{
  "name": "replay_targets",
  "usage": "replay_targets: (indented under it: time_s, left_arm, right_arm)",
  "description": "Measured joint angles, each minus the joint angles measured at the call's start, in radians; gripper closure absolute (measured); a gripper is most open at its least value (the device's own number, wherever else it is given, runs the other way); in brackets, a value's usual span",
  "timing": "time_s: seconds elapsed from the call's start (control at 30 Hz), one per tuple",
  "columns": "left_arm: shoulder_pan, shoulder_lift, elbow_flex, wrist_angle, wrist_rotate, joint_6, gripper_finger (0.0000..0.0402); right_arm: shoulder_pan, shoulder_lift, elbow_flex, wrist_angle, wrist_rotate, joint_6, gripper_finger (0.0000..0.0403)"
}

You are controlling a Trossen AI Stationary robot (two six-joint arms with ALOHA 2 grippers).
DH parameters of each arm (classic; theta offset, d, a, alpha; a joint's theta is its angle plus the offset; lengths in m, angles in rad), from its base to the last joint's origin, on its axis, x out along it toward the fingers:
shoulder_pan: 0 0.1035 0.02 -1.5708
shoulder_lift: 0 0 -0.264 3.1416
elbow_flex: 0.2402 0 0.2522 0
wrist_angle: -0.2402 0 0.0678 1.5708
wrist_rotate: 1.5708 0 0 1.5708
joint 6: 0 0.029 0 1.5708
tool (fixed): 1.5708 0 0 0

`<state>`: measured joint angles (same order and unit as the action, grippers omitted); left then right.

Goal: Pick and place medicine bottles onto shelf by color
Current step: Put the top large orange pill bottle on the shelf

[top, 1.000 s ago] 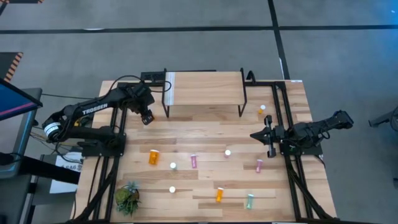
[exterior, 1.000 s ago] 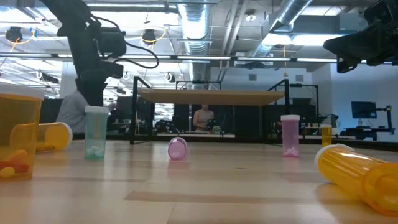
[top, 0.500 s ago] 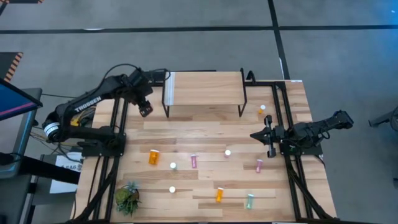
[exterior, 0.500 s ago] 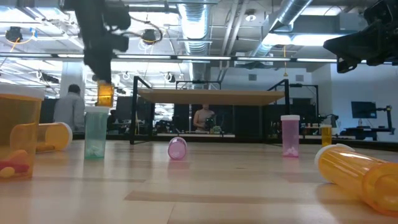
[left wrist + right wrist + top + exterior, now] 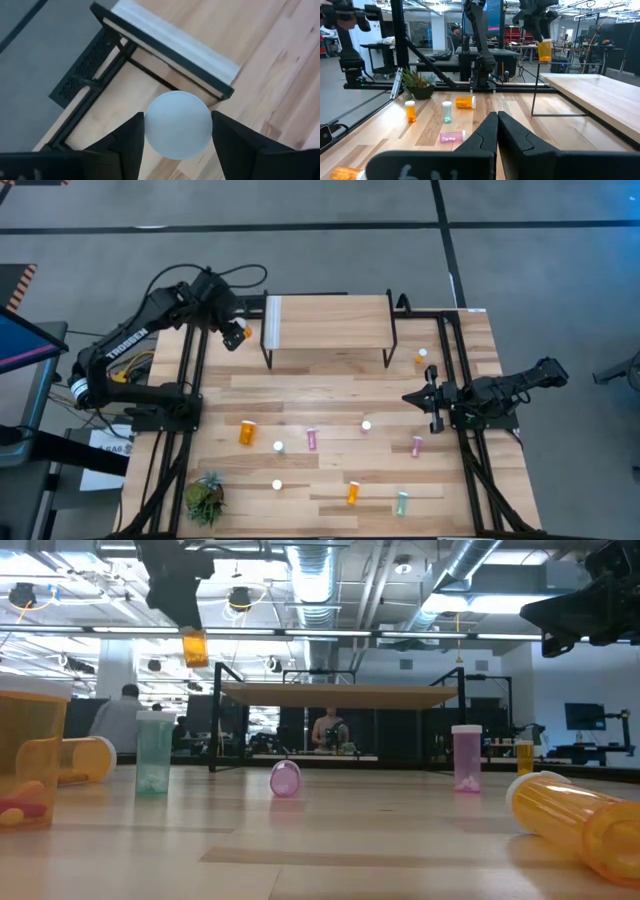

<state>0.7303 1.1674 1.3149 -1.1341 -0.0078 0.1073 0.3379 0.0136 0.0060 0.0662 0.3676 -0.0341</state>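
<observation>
Left gripper [image 5: 232, 332] raised high off the table [image 5: 300, 395], just beside the white-strip end of the shelf [image 5: 330, 320]; fingers [image 5: 125, 145] clamped on either side of an orange medicine bottle [image 5: 236, 334], white cap [image 5: 176, 124] filling the gap between them in the left wrist view. In the low view, same bottle [image 5: 195, 646] hanging upright below the gripper, above shelf-top level and to the side of it, apart from the shelf. Shelf top bare, black legs on the far part of the table. On the tabletop, left to right in the high view: potted plant [image 5: 206, 498] at the near left corner; large orange bottle [image 5: 247, 431] lying down; two upright bottles seen as white caps [image 5: 278, 447] and [image 5: 277, 484]; pink bottle [image 5: 312, 439] on its side; small orange bottle [image 5: 353, 493]; another white cap [image 5: 366, 424]; pale green bottle [image 5: 402, 502] near the front edge; pink bottle [image 5: 416, 445]; small orange bottle [image 5: 422, 357] standing near the shelf's right legs. Right gripper [image 5: 430, 402] over the right side of the table, well apart from the shelf, fingers [image 5: 512, 131] closed together with nothing between them.
</observation>
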Motion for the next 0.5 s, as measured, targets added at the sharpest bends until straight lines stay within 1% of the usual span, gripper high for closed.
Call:
replay_targets:
  time_s: [0.1,0.2,0.5]
  left_arm:
    - [0.001,0.025,0.052,-0.028,0.000,0.000,0.0216]
    - [0.003,0.075,0.136,-0.067,-0.002,0.003,0.0216]
    - [0.003,0.344,0.463,-0.161,-0.004,0.056,0.0216]
  right_arm:
    - [0.000,0.000,0.000,0.000,0.000,0.000,0.0370]
    - [0.000,0.000,0.000,0.000,0.000,0.000,0.0370]
    - [0.000,0.000,0.000,0.000,0.000,0.000,0.0370]
